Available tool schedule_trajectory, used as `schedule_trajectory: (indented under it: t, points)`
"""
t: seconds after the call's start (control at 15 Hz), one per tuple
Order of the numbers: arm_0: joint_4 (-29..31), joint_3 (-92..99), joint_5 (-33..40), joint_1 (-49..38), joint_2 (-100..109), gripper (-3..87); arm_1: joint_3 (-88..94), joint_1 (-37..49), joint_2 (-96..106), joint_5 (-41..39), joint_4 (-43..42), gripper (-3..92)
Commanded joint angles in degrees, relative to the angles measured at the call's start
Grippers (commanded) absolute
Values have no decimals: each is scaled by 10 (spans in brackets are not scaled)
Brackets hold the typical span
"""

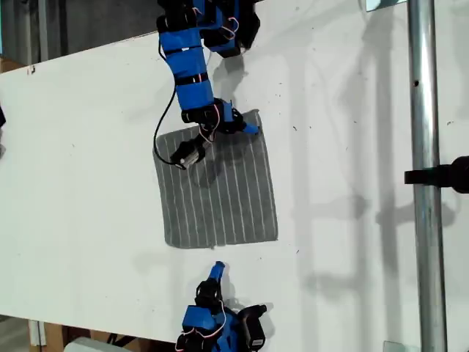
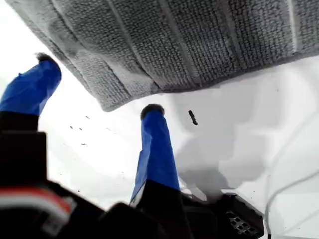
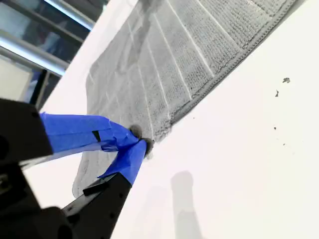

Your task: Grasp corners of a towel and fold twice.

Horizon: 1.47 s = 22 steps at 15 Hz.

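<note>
Jaws of my second gripper [image 3: 140, 139] are pressed together at the tip of one towel corner [image 3: 158, 133]. How much cloth, if any, is caught between them is hard to tell. Those of my first gripper [image 2: 99, 85] stand spread, with nothing between them. A rounded corner lies just beyond the tips, not touching them.

In the exterior view the towel [image 1: 220, 191] lies flat and unfolded in the middle of the white table [image 1: 88, 147]. My second gripper [image 1: 249, 129] reaches in from the far side to the far right corner. My first gripper [image 1: 217, 270] hovers on the near side, just clear of the near edge.

I judge the cloth to be light, limp and thick-piled. It should drape and sag from wherever it is held and drag a little on the table. It is not fragile, and the looped weave should give good grip. The best hold is right on a corner, biting across the hem with one finger slid beneath. For an even fold, two corners on the same edge should rise together. The near right corner [image 1: 276, 237] looks like the natural partner for my first gripper.
</note>
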Motion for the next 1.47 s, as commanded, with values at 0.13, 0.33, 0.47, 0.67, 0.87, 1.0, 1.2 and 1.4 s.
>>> schedule_trajectory:
  t: [0.13, 0.33, 0.47, 0.67, 0.87, 1.0, 1.2, 1.4]
  points:
    - [-13, 4, -3, 3, 4, -29, -61, 8, 150, 6, 28, -2]
    - [-13, 4, -3, 2, 4, -29, -92, 33, 244, 8, 40, -2]
    - [-13, 4, -3, 2, 4, -29, -117, 42, 301, 9, 38, -2]
    - [-13, 4, -4, 2, 4, -29, -120, 38, 349, 19, 16, -2]
    - [-13, 4, -4, 2, 4, -29, -69, 26, 322, 25, 30, -2]
    - [-13, 4, -4, 2, 4, -29, -57, -13, 231, 18, 69, 100]
    - [-13, 4, -4, 2, 4, -29, -62, -69, 48, 25, 75, 444]
    - [-13, 4, -4, 2, 4, -29, -69, -76, -11, 36, 72, 458]
